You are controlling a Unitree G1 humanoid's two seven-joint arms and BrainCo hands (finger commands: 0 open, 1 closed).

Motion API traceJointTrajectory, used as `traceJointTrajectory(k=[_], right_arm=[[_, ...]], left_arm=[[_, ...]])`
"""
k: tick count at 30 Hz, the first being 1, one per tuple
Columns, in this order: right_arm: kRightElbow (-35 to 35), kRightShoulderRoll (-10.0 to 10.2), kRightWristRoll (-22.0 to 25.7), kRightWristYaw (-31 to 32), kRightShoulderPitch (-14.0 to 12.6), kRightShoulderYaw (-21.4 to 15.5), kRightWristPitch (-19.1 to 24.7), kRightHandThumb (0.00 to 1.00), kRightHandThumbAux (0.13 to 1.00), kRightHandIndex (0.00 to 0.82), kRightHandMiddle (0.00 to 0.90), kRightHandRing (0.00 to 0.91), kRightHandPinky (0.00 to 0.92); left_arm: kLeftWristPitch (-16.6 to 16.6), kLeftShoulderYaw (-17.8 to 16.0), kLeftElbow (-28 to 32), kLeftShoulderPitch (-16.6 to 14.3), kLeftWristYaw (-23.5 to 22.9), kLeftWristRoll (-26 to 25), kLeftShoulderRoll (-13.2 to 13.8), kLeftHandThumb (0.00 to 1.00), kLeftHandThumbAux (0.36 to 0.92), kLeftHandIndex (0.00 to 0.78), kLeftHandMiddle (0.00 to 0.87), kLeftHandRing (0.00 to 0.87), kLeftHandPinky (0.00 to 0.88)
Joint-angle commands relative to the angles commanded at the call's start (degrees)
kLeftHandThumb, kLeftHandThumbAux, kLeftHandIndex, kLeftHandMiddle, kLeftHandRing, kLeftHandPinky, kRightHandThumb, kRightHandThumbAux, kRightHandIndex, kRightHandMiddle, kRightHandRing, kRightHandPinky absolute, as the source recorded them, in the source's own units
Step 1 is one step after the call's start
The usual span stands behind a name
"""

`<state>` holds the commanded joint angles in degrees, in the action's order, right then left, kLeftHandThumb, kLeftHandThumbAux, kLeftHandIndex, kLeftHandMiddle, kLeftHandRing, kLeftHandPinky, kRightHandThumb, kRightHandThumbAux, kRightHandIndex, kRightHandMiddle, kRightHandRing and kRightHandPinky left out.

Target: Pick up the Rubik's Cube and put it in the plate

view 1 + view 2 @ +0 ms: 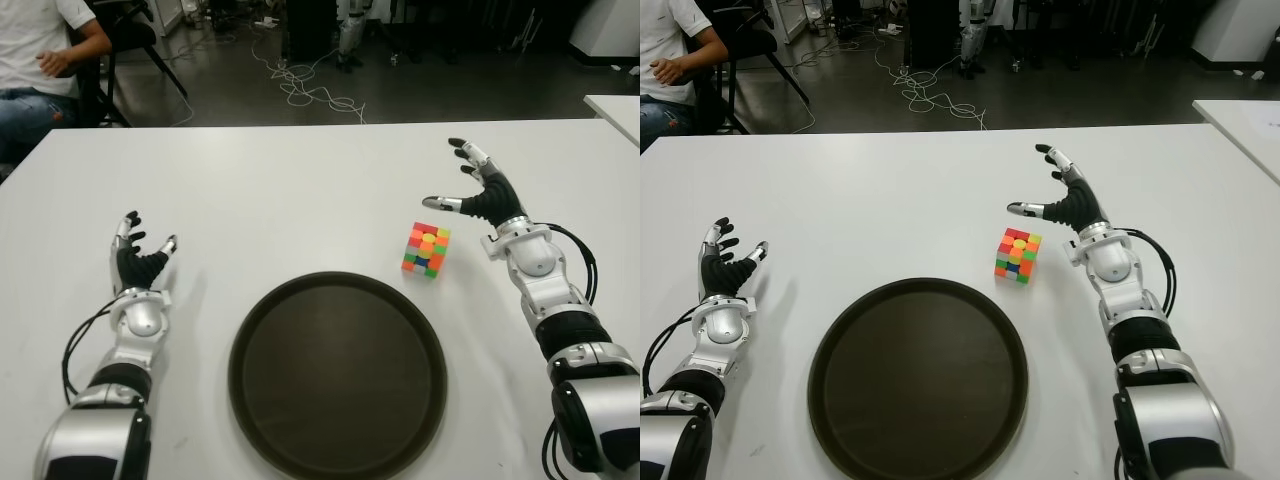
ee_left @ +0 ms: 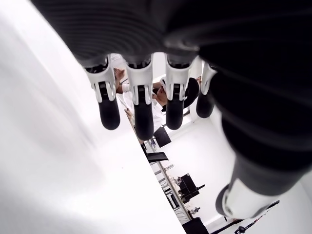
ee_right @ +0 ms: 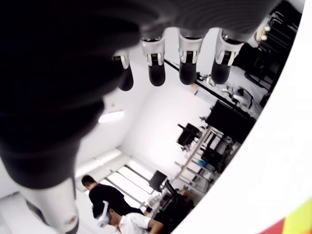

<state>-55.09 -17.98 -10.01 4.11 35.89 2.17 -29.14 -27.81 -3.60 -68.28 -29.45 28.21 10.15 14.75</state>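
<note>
Robot hand, right (image 1: 470, 190): fingers spread, empty, just beside multicoloured plastic Rubik's Cube (image 1: 426, 249). Advised: grip opposite faces squarely. Round dark plate (image 1: 338, 372) near cube. Left robot hand (image 1: 140, 255): relaxed, empty.

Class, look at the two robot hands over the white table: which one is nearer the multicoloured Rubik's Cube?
The right robot hand, open beside the multicoloured Rubik's Cube. The left robot hand shows far across the dark round plate.
</note>
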Motion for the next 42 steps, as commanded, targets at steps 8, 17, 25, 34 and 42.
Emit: traceJointTrajectory(k=[8, 17, 25, 34, 42], right_arm=[[-0.85, -1.09, -2.27, -1.41, 0.06, 1.17, 0.72, 0.0, 0.744, 0.067, 0.058, 0.039, 0.027], [1.39, -2.01, -7.38, -6.21, -0.84, 3.69, 3.61, 0.0, 0.688, 0.071, 0.065, 0.066, 0.078], [12.92, -3.09, -14.41, -8.41, -4.04, 7.08, 14.39, 0.0, 0.688, 0.067, 0.06, 0.072, 0.093], [22.72, -4.75, -17.55, -3.04, -6.3, 9.23, 23.73, 0.0, 0.693, 0.073, 0.053, 0.063, 0.083], [29.12, -6.33, -19.83, 1.98, -7.47, 11.09, 29.63, 0.0, 0.685, 0.082, 0.064, 0.08, 0.097]], left_arm=[[0.37, 0.3, 0.0, 0.02, 0.68, 0.48, 0.04, 0.095, 0.725, 0.104, 0.152, 0.162, 0.169], [0.19, 0.26, 0.1, 0.13, 0.63, 0.33, -0.02, 0.097, 0.729, 0.11, 0.164, 0.177, 0.196], [-0.46, 0.67, 0.17, 0.24, 0.85, 0.81, 0.12, 0.101, 0.738, 0.118, 0.17, 0.19, 0.209], [0.19, 0.34, 0.28, 0.19, 0.82, 0.4, -0.18, 0.094, 0.74, 0.105, 0.158, 0.168, 0.18], [0.09, 0.26, 0.2, 0.08, 1.15, 0.42, -0.2, 0.118, 0.75, 0.111, 0.159, 0.169, 0.185]])
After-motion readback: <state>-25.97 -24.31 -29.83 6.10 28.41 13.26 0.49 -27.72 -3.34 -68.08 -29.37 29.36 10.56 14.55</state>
